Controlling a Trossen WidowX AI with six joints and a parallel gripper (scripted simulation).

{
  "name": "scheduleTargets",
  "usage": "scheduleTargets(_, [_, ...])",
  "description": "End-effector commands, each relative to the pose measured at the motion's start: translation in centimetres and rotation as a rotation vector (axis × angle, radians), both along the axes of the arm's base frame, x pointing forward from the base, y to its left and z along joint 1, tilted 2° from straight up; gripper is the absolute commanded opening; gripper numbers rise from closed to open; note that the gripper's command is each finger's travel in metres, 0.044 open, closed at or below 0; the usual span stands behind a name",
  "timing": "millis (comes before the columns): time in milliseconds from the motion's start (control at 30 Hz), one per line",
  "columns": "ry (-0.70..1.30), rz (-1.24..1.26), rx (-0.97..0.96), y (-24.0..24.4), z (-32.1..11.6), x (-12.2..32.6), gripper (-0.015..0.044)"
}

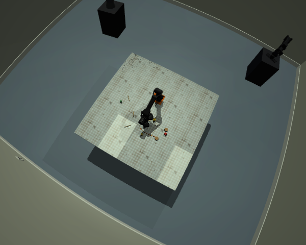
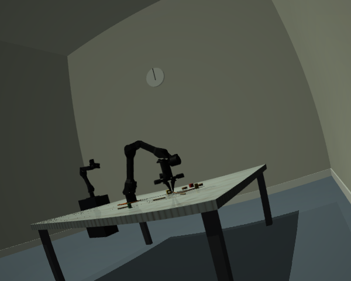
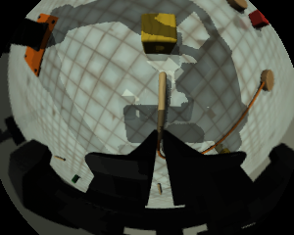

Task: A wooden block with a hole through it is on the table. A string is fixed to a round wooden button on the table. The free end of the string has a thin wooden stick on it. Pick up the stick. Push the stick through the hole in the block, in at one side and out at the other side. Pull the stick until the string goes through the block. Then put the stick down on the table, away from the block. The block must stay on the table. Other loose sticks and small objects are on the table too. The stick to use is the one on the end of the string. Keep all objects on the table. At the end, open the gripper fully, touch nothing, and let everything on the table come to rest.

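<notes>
My gripper (image 3: 160, 132) (image 2: 172, 191) is shut on the rear end of the wooden stick (image 3: 162, 93), low over the table. The stick's free end points at the yellow block (image 3: 158, 28) (image 1: 154, 120) (image 2: 168, 192), with a gap between them. The block stands on the table. A small mark, perhaps the hole, shows on its dark near face. The orange-brown string (image 3: 241, 121) (image 1: 148, 135) runs from the stick's held end, curving to the round wooden button (image 3: 268, 79) (image 1: 156, 138). The exact grip is partly hidden by the fingers.
A second wooden disc (image 1: 166, 129) and a red piece (image 1: 165, 133) (image 3: 259, 19) lie near the button. A yellow cylinder (image 1: 142, 133) lies beside the string. Loose sticks (image 1: 127, 125) (image 1: 133, 114) (image 1: 128, 98) and a green piece (image 1: 121, 101) lie left of the arm.
</notes>
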State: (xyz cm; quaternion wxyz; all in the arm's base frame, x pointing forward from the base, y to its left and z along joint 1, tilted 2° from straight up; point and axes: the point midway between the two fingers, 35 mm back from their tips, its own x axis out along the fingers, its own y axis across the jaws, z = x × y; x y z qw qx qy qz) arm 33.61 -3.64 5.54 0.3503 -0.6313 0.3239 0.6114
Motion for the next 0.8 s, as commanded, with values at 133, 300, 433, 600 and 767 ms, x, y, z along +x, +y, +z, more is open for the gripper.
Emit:
scheduleTargets(133, [0.000, -0.003, -0.004, 0.9, -0.1, -0.8, 0.0000])
scheduleTargets(300, [0.000, -0.003, -0.004, 1.3, -0.1, -1.2, 0.0000])
scheduleTargets(433, [0.000, -0.003, -0.005, 1.7, -0.1, -1.6, 0.0000])
scheduleTargets(600, [-0.001, -0.003, -0.006, 2.0, -0.2, -1.9, 0.0000])
scheduleTargets(767, [-0.001, -0.003, -0.006, 2.1, -0.2, -2.0, 0.0000])
